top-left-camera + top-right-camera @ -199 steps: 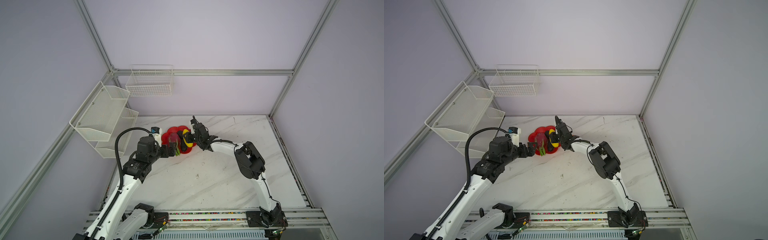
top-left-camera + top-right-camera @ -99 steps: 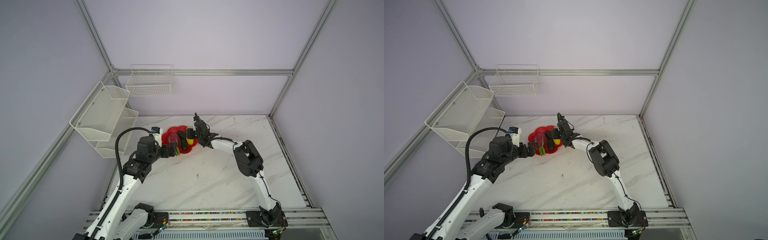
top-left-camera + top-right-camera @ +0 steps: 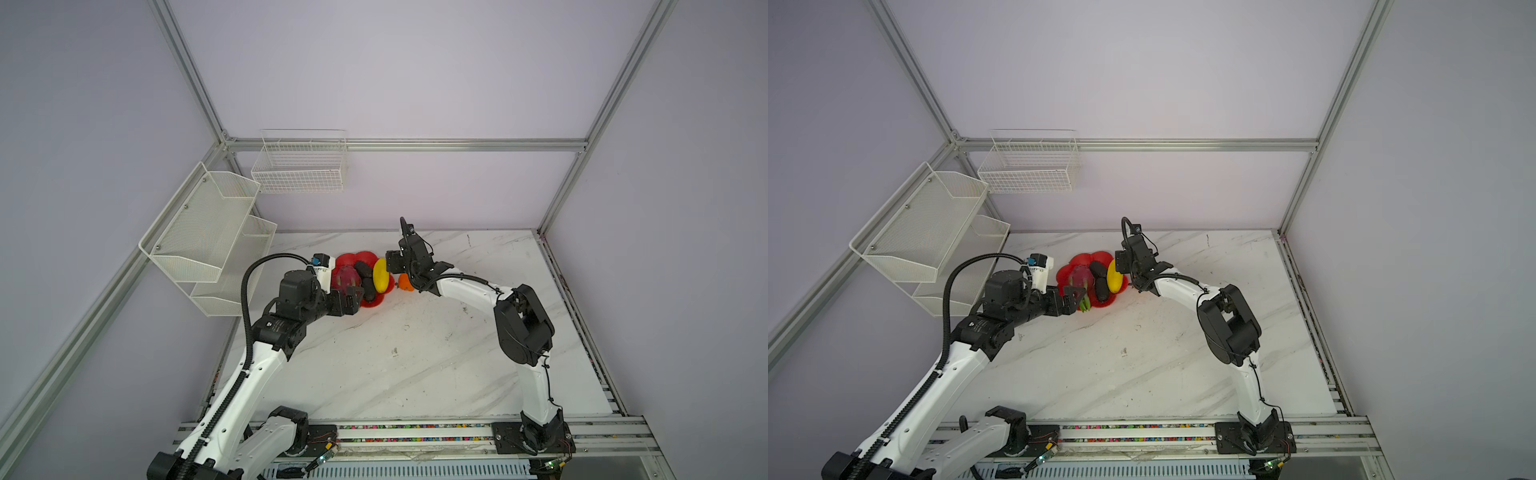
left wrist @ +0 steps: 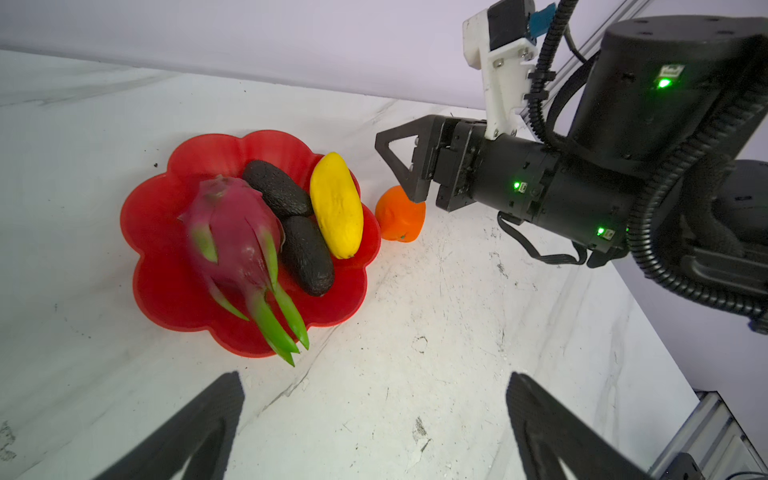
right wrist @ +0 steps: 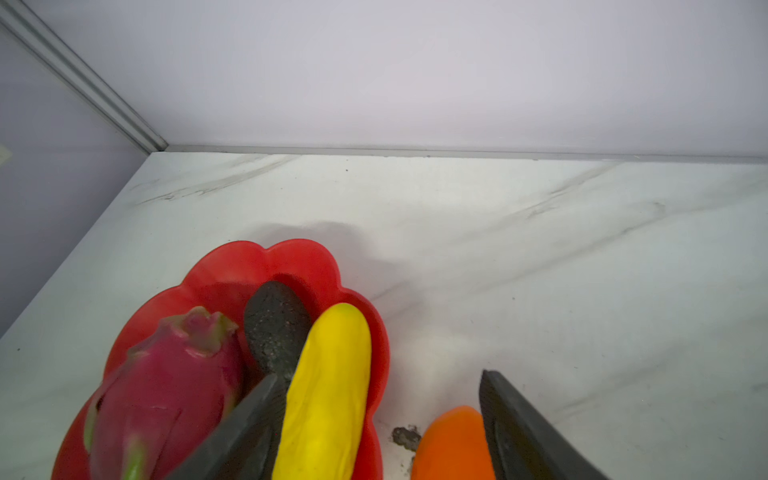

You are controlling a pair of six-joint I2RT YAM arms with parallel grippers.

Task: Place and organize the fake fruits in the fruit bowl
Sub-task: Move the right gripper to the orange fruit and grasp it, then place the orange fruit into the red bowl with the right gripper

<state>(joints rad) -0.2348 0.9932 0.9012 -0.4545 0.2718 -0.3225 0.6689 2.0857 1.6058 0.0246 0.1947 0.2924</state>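
Note:
The red scalloped fruit bowl (image 3: 353, 258) (image 4: 199, 145) stands at the table's back left. In it lie the magenta dragon fruit (image 4: 235, 228), two dark bumpy ovals (image 4: 276, 189) (image 4: 307, 255) and the yellow mango (image 4: 336, 203) (image 5: 328, 386). The orange (image 4: 399, 216) (image 3: 406, 282) rests on the table just outside the bowl's right rim. My right gripper (image 5: 377, 376) (image 3: 392, 272) is open, raised above the mango and the orange, touching neither. My left gripper (image 4: 374, 415) (image 3: 353, 299) stands wide open and holds nothing, just in front of the bowl.
White mesh baskets (image 3: 208, 232) hang on the left wall and a wire basket (image 3: 299, 166) on the back wall. The back wall lies close behind the bowl. Bare marble table (image 3: 415, 353) stretches to the front and right.
My right gripper has opened and let go of the mango, which now lies in the bowl beside the dark ovals. The left arm has moved slightly.

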